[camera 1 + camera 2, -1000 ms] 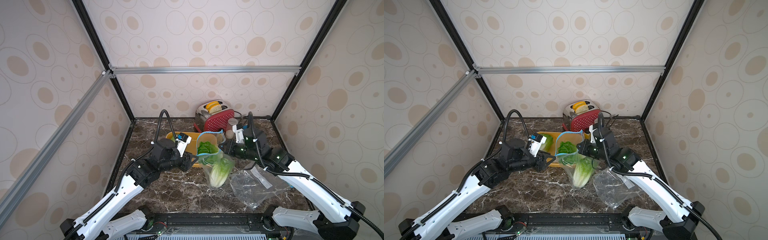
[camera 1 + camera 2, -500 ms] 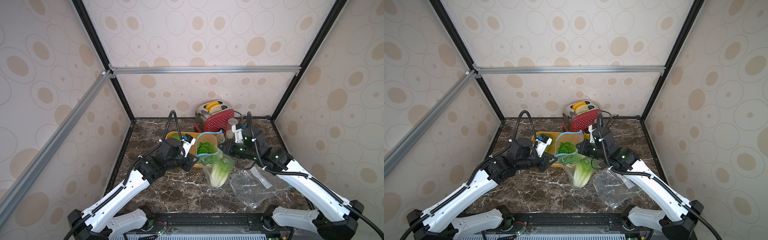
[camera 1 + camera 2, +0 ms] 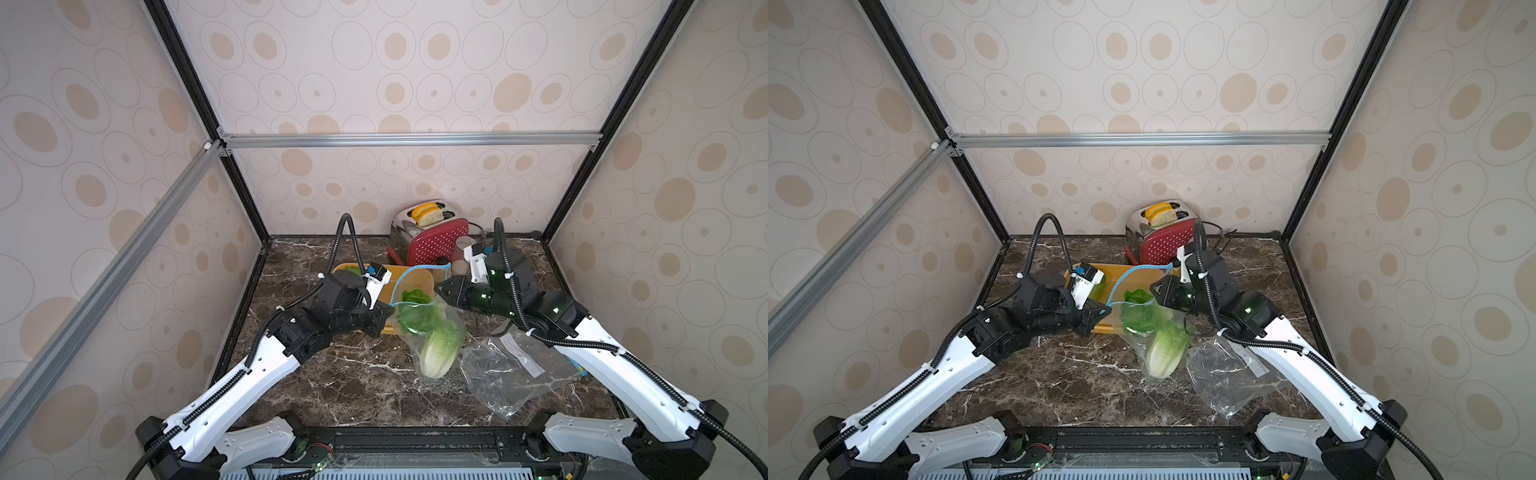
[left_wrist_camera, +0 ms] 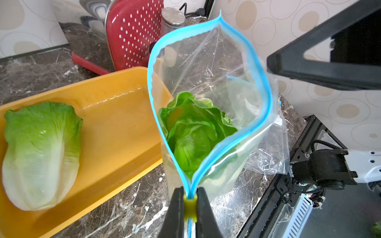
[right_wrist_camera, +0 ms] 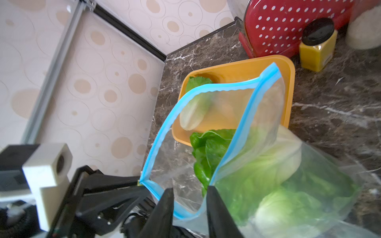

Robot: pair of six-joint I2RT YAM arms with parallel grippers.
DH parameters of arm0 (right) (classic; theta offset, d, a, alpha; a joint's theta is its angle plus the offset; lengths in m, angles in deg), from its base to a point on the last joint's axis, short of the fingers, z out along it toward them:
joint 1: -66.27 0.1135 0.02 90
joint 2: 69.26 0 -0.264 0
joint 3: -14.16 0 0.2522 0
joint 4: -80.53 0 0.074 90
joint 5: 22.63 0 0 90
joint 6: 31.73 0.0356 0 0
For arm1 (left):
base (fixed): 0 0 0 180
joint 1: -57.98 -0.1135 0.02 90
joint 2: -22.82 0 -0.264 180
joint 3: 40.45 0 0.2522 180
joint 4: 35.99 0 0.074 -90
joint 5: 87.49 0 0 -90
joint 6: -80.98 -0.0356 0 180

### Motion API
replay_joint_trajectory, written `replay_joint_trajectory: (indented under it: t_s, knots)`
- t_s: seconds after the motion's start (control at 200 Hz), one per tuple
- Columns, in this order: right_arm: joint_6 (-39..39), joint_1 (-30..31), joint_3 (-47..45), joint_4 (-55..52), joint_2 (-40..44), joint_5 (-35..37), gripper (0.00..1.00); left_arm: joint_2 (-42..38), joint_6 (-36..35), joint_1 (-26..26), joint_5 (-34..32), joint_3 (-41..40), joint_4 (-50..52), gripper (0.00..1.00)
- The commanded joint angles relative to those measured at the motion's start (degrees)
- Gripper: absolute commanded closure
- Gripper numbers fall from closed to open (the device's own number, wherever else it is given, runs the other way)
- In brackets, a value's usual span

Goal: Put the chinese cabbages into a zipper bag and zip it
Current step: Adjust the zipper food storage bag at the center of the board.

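A clear zipper bag [image 3: 432,328] with a blue zip rim [image 4: 208,26] stands open in the middle of the table in both top views. Two chinese cabbages [image 5: 278,164] lie inside it, leaf tips [image 4: 191,127] toward the mouth. One more cabbage [image 4: 41,152] lies in the yellow tray [image 4: 123,123]. My left gripper [image 4: 190,203] is shut on the yellow zipper slider [image 4: 190,208] at one end of the rim. At the other side of the mouth my right gripper [image 5: 189,193] is open, and the slack rim hangs between its fingers.
A second, empty plastic bag [image 3: 507,374] lies crumpled on the marble at the right. A red dotted toaster [image 3: 436,245] stands at the back wall, with a yellow spice jar [image 5: 317,47] beside it. The tray [image 3: 397,274] sits just behind the bag.
My left arm has moved right to the bag's corner and its jaws have closed on the slider. My right gripper has opened, letting go of the rim.
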Motion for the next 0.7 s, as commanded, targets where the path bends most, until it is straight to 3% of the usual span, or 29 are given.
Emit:
replay_joint_trajectory:
  t_s: [0.0, 0.11, 0.225, 0.376, 0.476, 0.696]
  knots:
    - [-5.76, -4.08, 6.68, -6.22, -0.41, -0.20, 0.58, 0.94, -4.12, 0.32, -0.58, 6.27, 3.66, 1.00]
    - [-9.82, -10.49, 12.48, -12.34, -3.65, -7.37, 0.46, 1.67, -6.30, 0.31, 0.00, 9.35, 5.84, 1.00]
    - [-13.89, -13.72, 18.15, -19.89, -7.73, -8.45, 0.39, 3.15, -7.11, 0.27, -1.22, 13.10, 7.98, 1.00]
    - [-18.64, -14.45, 20.13, -23.27, -12.22, -15.96, 0.38, 5.28, -6.54, 0.27, 0.01, 15.86, 8.65, 1.00]
    - [-23.70, -14.45, 22.78, -32.02, -13.73, -11.28, 0.39, 4.88, -6.07, 0.32, -0.84, 15.50, 8.50, 1.00]
    - [-28.87, -12.10, 21.66, -38.66, -10.53, -9.53, 0.42, 5.24, -5.29, 0.32, -1.77, 14.37, 8.28, 1.00]
